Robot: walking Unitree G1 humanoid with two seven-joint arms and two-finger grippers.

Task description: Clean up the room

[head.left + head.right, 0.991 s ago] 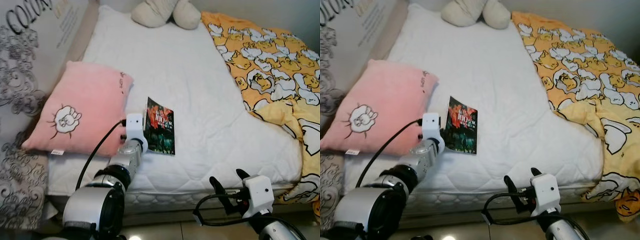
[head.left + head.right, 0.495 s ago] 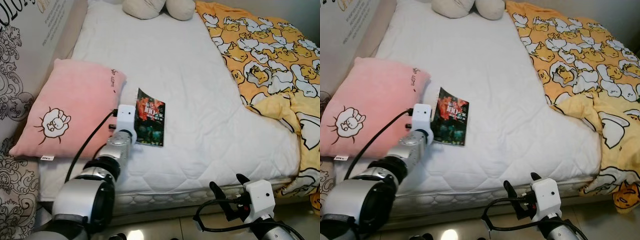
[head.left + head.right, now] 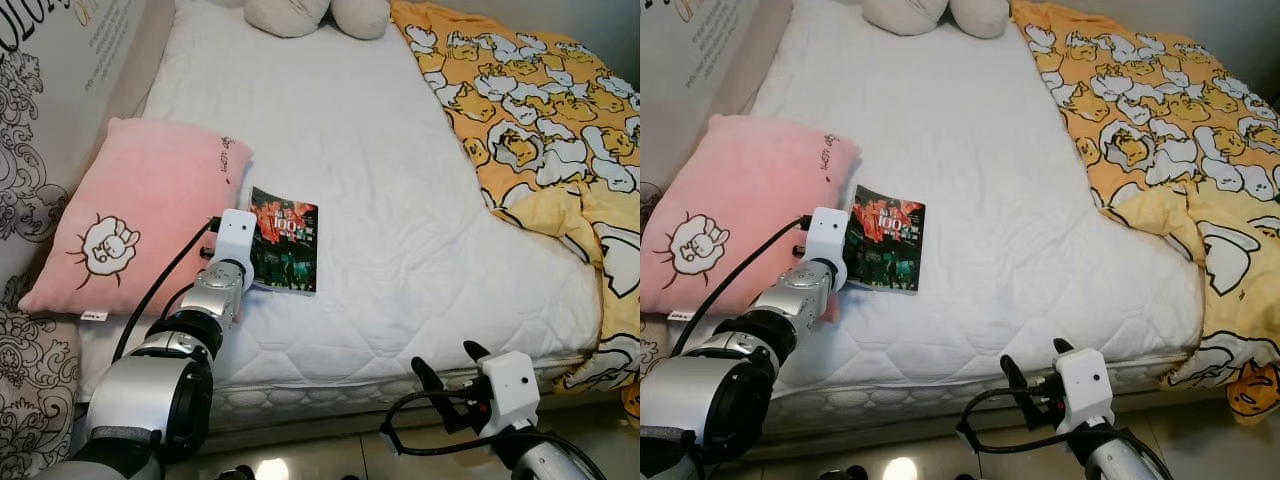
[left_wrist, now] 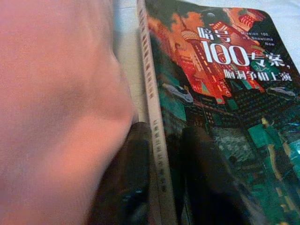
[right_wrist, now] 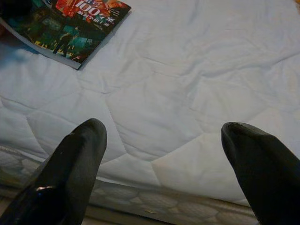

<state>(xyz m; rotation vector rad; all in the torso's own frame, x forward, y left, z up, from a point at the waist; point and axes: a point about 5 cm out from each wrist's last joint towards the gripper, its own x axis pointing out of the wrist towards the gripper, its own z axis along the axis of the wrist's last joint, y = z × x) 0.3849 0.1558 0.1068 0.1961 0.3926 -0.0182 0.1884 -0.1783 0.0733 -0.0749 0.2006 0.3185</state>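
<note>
Now: left gripper [image 4: 161, 187] pinches book [image 3: 285, 252] spine edge, one finger each side | book flat on bed [image 3: 400, 180] beside pink pillow [image 3: 140, 225] | lift spine-first, avoid pillow | right gripper [image 5: 164, 164] wide, idle

The left arm reaches forward, its tool [image 4: 161, 187] pinched on the book [image 4: 215, 108] spine. The right tool [image 5: 164, 173] hangs low with fingers spread wide apart.

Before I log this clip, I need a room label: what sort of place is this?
Most likely a bedroom: a bed with a white quilted mattress, a pink pillow and a duck-print duvet.
</note>
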